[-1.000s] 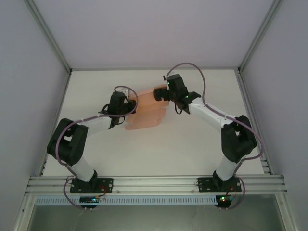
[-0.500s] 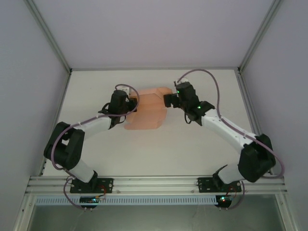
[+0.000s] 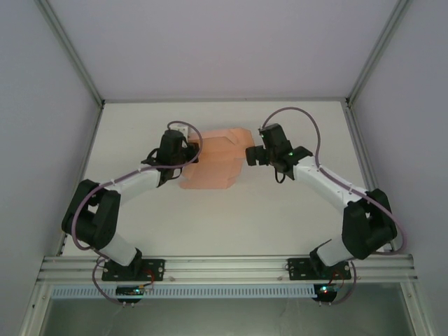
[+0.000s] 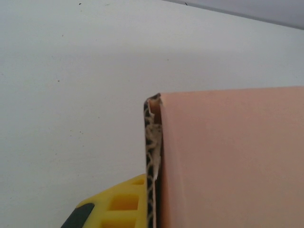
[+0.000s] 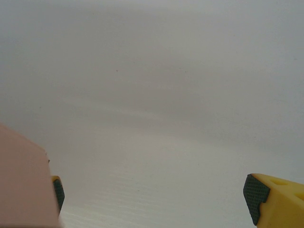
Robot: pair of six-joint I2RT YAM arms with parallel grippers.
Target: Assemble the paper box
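Thin, matte, salmon-pink paper box (image 3: 213,159), partly folded, sits mid-table on the white table (image 3: 280,217). The left gripper (image 3: 186,151) clamps its left edge, where a rough brown edge shows beside the yellow finger (image 4: 114,206). The right gripper (image 3: 249,155) is just right of the box, jaws wide, with card beside its left pad (image 5: 58,192).

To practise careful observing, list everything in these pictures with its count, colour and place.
paper box: one, salmon-pink, mid-table between the hands.
table: one, white, beneath everything.
walls: three, pale grey, left, right, far side.
rail: one, silver, table's near edge.
cables: two, purple, looping along the arms.
left arm: one, black-and-white, left side.
right arm: one, black-and-white, right side.
left hand: one, yellow-fingered, shut on the paper box's left edge.
right hand: one, yellow-fingered, open beside the paper box's right edge.
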